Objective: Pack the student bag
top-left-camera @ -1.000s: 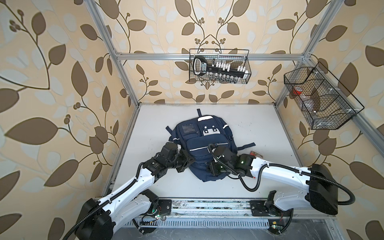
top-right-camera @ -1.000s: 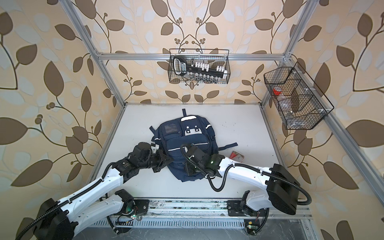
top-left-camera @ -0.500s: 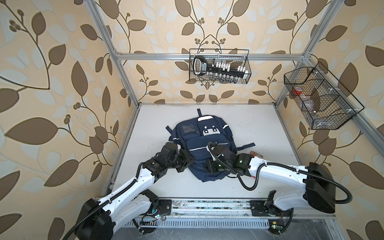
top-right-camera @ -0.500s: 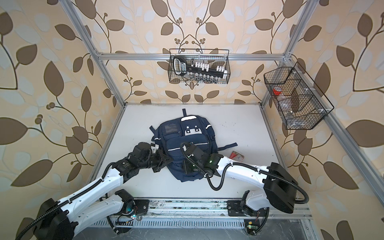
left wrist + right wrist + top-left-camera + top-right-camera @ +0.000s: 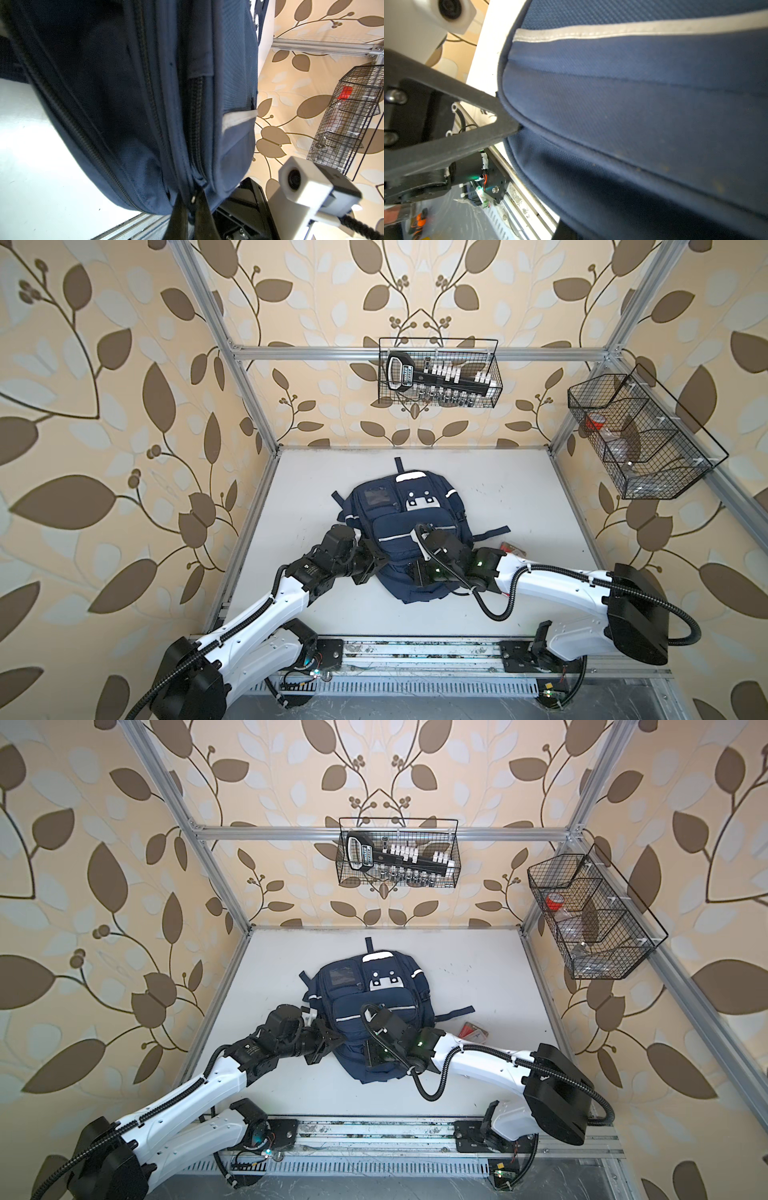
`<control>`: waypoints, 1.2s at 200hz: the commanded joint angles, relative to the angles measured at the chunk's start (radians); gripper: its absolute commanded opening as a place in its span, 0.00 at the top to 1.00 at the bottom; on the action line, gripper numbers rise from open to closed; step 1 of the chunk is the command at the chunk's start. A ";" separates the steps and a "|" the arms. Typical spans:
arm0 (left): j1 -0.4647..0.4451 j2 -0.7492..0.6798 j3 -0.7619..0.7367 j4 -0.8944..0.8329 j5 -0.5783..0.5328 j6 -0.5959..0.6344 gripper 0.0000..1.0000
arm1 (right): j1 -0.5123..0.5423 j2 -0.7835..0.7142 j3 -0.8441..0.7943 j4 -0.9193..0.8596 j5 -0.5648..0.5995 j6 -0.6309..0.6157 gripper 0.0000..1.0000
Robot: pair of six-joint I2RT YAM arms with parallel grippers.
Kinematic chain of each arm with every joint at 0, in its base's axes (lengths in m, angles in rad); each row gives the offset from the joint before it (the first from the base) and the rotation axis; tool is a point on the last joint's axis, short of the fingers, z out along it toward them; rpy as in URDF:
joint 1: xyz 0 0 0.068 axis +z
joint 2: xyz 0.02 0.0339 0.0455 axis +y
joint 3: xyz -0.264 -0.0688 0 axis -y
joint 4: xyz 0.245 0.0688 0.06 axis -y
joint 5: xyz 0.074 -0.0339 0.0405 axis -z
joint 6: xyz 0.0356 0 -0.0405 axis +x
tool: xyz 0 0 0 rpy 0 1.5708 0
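Student bag (image 5: 409, 526) lies flat mid-worktop (image 5: 519, 497), long axis top-to-bottom of frame, base twd lower edge. Both arms at base end. Left end effector (image 5: 192, 204) sits at bag's lower-left edge, nearer the zip, clenched on zip pull (image 5: 193, 199); track prob. runs up bag's left side. Right end effector (image 5: 417, 572) also clenched, on lower front. Fabric caught or not: can't tell.

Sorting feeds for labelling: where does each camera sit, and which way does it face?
Top views: overhead, looking down on backpack and table; both arms, left gripper and right gripper show.
Left wrist: low beside the backpack's zipper, facing the wire basket; own fingers pinch the seam.
Right wrist: close over the backpack; left gripper's finger shows.
Shared: each wrist view shows the other's camera.
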 commanded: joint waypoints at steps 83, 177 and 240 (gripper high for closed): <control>0.017 -0.031 0.015 0.001 -0.044 0.031 1.00 | 0.023 -0.061 0.089 -0.478 0.279 -0.012 1.00; 0.301 -0.013 0.127 -0.364 -0.083 0.254 1.00 | -0.063 -0.111 0.084 -0.551 0.319 -0.037 1.00; 0.484 0.081 0.205 -0.342 0.084 0.319 1.00 | 0.109 -0.111 0.085 -0.429 0.265 0.048 1.00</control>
